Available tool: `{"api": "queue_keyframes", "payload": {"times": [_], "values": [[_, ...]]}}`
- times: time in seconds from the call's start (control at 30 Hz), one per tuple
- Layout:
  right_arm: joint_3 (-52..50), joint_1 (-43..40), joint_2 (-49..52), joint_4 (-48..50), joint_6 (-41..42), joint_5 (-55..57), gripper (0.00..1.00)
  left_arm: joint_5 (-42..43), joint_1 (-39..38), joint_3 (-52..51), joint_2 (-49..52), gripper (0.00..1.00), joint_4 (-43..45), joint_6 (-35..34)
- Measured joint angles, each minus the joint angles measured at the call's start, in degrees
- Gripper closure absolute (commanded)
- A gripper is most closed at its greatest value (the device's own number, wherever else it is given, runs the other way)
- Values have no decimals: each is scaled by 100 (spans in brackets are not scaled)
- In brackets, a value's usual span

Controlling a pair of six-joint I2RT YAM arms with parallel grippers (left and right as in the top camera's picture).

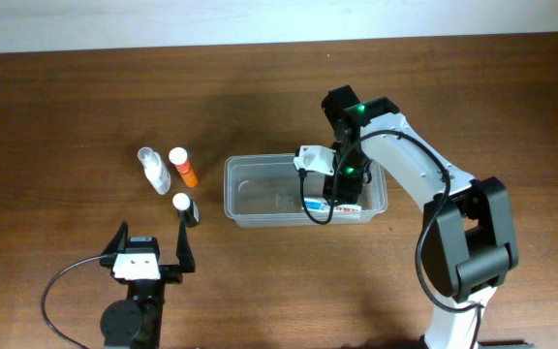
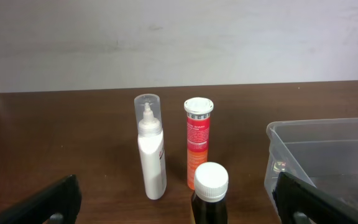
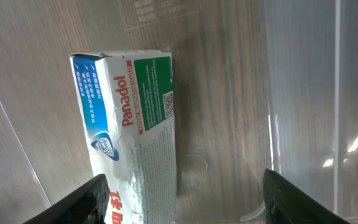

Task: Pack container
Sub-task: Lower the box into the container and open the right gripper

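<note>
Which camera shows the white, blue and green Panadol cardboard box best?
The right wrist view: the white, blue and green Panadol cardboard box is close up, print legible, lying in the clear plastic container. Overhead shows only a sliver of it under the right end effector. The left wrist view shows none of it.

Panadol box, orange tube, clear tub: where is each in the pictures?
Panadol box [image 3: 132, 143]: right wrist view, printed side.
orange tube [image 2: 197, 149]: left wrist view, its label.
clear tub [image 1: 260, 194]: overhead view, bare floor.
</note>
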Motion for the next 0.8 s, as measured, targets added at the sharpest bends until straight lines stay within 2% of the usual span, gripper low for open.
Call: {"api": "queue_keyframes", "payload": {"times": [0.2,0.43,0.53,0.8], "values": [[0,0,0,-2,227,0,25,0,0,0,0,1,2,0],[0,0,0,-81,516,2,25,2,0,0,0,1,2,0],[0,0,0,-199,544,0,32,0,0,0,0,1,2,0],[0,0,0,-328,726,-57,42,0,0,0,0,1,2,0]]}}
